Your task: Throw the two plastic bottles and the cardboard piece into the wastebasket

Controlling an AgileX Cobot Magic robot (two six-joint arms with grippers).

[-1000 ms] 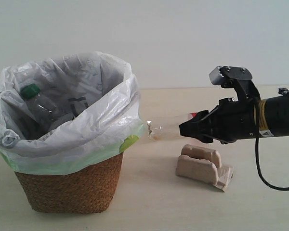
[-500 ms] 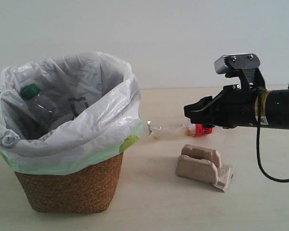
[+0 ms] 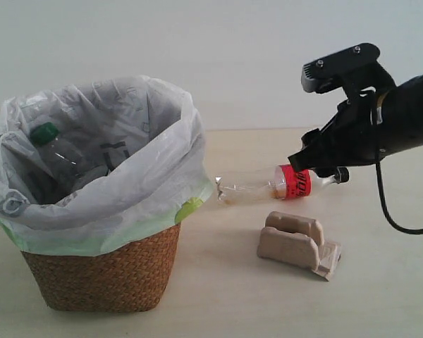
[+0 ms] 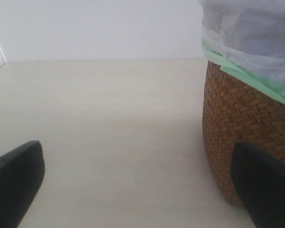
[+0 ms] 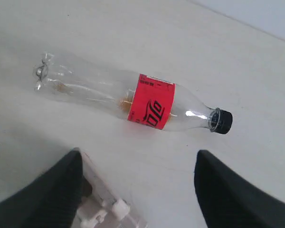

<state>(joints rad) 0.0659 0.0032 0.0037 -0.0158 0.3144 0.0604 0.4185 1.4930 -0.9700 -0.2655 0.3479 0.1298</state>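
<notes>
Tabletop clean-up: the right gripper hangs in the air above the cap end of the red-label bottle, angled down twd it, not touching. Its wrist cam shows two black fingers spread wide w/ nothing btwn them, only the bottle, cardboard piece and table below. The bottle lies on its side on the pale table. Its black cap points away from the wastebasket and its crumpled clear base is nr the basket's side; a little brownish residue shows inside. Just in front of it, apart from it, sits the cardboard piece, beige, two rounded ridges up, flat lip twd the right. The wastebasket stands at left, brown wicker w/ a crinkly white bag folded over the rim and green print on the overhang. Inside, the green-cap bottle leans against the liner, cap up. The left gripper is seen only by its own cam: well above the table beside the basket, jaws apart and empty, one finger close to the wicker wall. Whether it touches, can't tell.
</notes>
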